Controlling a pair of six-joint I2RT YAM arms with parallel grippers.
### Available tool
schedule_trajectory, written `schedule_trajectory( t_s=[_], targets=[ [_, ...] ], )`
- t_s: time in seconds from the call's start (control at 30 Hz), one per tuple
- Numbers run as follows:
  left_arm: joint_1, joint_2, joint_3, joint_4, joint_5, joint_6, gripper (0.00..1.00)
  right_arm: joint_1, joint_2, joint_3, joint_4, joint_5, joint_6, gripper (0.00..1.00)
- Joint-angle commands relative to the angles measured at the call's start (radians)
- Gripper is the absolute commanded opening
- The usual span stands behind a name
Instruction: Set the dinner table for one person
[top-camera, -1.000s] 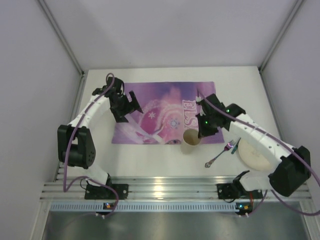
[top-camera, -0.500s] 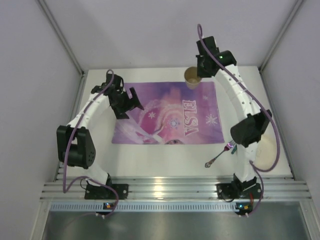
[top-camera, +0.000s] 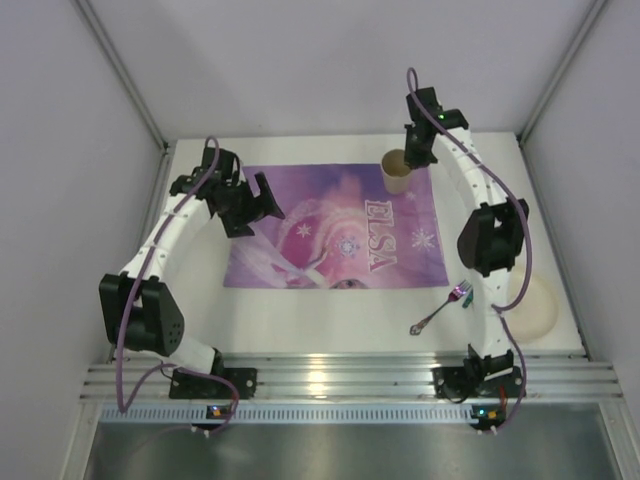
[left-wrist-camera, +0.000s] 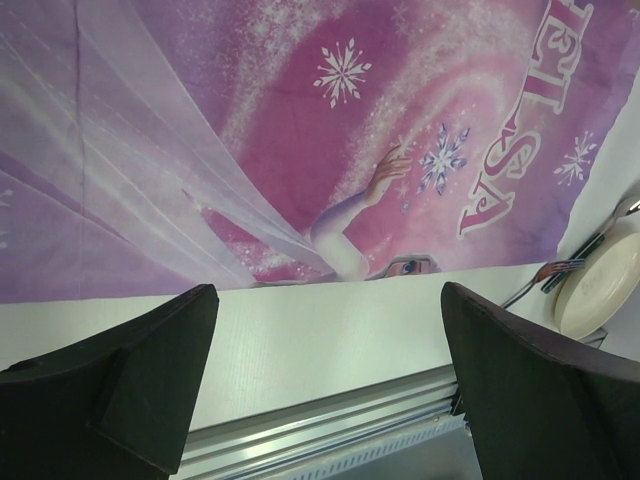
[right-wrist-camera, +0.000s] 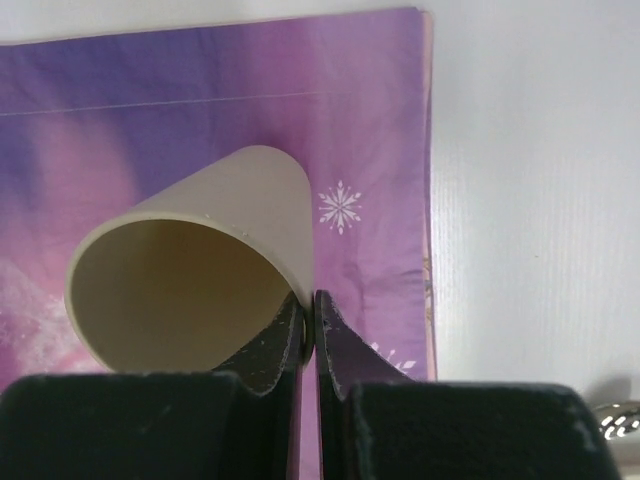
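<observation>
The white dinner table (top-camera: 300, 322) carries a purple printed placemat (top-camera: 320, 235). My right gripper (top-camera: 413, 160) reaches to the mat's far right corner, shut on the rim of a beige paper cup (top-camera: 397, 172). In the right wrist view one finger is inside the cup (right-wrist-camera: 190, 270) and one outside, the gripper (right-wrist-camera: 308, 320) pinching its wall over the placemat (right-wrist-camera: 380, 120). My left gripper (top-camera: 256, 210) hovers open and empty over the mat's left part. Its wrist view shows the gripper (left-wrist-camera: 330, 390) wide above the table (left-wrist-camera: 330, 335).
A cream plate (top-camera: 531, 306) lies at the right edge of the table, and a fork with a silver handle (top-camera: 441, 309) lies just left of it. Both show in the left wrist view, plate (left-wrist-camera: 600, 290) and fork (left-wrist-camera: 548, 272). A ribbed aluminium rail (top-camera: 320, 385) runs along the near edge.
My right arm carried the cup from the mat's near edge to its far right corner and has now lowered it there. The plate is uncovered. My left arm rose slightly.
</observation>
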Motion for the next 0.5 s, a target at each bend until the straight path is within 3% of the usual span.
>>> schedule_trajectory(
  t_s=[0.0,0.23,0.3,0.33,0.4,0.47],
  targets=[
    [0.002,-0.025,-0.015,-0.020,0.008,0.012,0.99,0.000,-0.031,-0.056,0.076,-0.056,0.037,0.00],
    [0.002,-0.011,-0.017,-0.020,0.016,0.009,0.99,-0.018,0.008,-0.082,0.086,-0.099,0.082,0.00],
    [0.002,-0.008,-0.018,-0.022,0.020,0.009,0.99,-0.020,0.019,-0.052,0.067,-0.098,0.085,0.07],
    [0.002,-0.007,-0.018,-0.022,0.020,0.009,0.99,-0.020,0.016,-0.050,0.067,-0.098,0.082,0.30],
    [0.002,-0.004,-0.017,-0.020,0.020,0.011,0.99,-0.020,-0.001,-0.054,0.072,-0.090,0.077,0.50],
    [0.002,-0.002,-0.017,-0.022,0.024,0.011,0.99,-0.020,-0.018,-0.055,0.072,-0.087,0.071,0.77]
  ],
)
